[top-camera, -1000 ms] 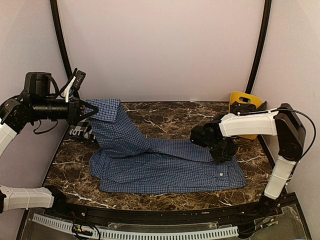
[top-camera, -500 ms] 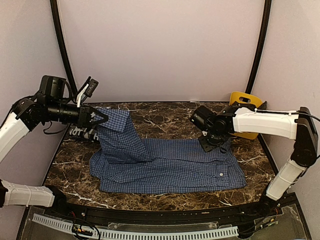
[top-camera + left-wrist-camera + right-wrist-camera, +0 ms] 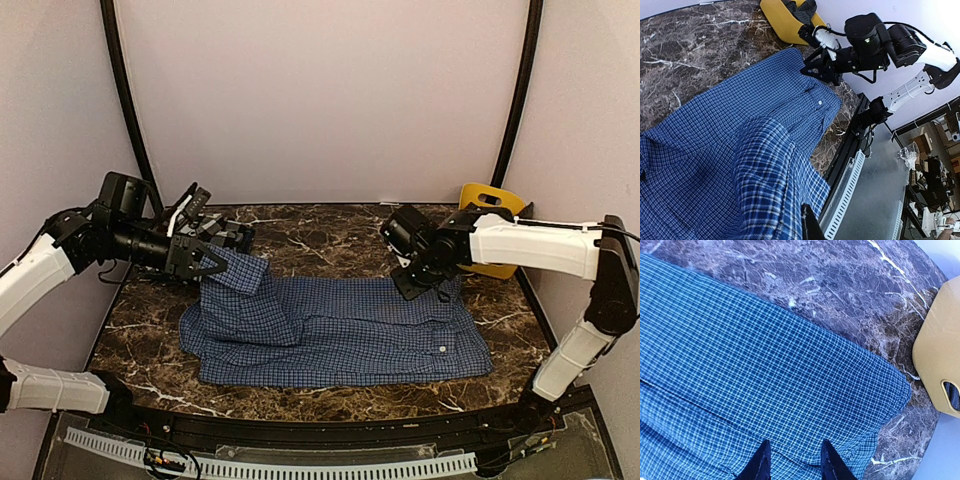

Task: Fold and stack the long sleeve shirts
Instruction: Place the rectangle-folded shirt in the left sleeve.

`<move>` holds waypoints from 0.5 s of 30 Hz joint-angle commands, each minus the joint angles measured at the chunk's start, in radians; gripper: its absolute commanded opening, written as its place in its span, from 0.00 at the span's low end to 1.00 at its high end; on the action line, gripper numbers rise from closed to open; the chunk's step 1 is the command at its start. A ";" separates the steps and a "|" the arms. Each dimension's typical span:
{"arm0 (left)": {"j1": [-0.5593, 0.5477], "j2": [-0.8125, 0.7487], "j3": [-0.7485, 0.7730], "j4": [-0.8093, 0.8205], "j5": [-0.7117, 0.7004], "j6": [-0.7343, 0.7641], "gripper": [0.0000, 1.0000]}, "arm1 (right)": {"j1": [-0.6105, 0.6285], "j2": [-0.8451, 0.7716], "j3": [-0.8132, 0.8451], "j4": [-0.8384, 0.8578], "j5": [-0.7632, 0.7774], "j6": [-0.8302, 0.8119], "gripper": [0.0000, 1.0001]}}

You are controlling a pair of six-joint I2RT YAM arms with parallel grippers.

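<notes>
The blue check shirt (image 3: pixel 340 330) lies spread across the marble table (image 3: pixel 330 235). Its left end is lifted and doubled over toward the middle. My left gripper (image 3: pixel 220 262) is shut on that raised fold, high above the shirt's left part. In the left wrist view the held cloth (image 3: pixel 760 170) fills the foreground, with one dark finger (image 3: pixel 809 227) showing beside it. My right gripper (image 3: pixel 405 285) hovers open over the shirt's far right edge. Its two fingertips (image 3: pixel 760 465) stand apart above the cloth (image 3: pixel 765 355) with nothing between them. The plaid shirt is in plain view on the table.
A yellow plastic bin (image 3: pixel 490 205) stands at the back right corner, just behind my right arm; it also shows as the yellow bin (image 3: pixel 940 350) close to the shirt's end. Curved black poles and pale walls enclose the table. A white perforated rail (image 3: pixel 270 465) runs along the near edge.
My left gripper has carried the shirt's left end down and to the right, folding it over the body. My right gripper rose off the shirt's right part and moved to its far edge.
</notes>
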 commanded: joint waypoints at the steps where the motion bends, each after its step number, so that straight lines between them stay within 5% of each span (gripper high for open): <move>1: -0.003 0.061 -0.042 0.108 0.018 -0.070 0.02 | -0.027 -0.103 -0.011 0.052 -0.047 -0.023 0.32; 7: -0.003 0.229 -0.090 0.412 0.055 -0.213 0.01 | -0.050 -0.243 -0.067 0.112 -0.129 -0.049 0.35; 15: -0.004 0.557 -0.012 0.581 0.126 -0.299 0.01 | -0.051 -0.277 -0.115 0.190 -0.220 -0.084 0.38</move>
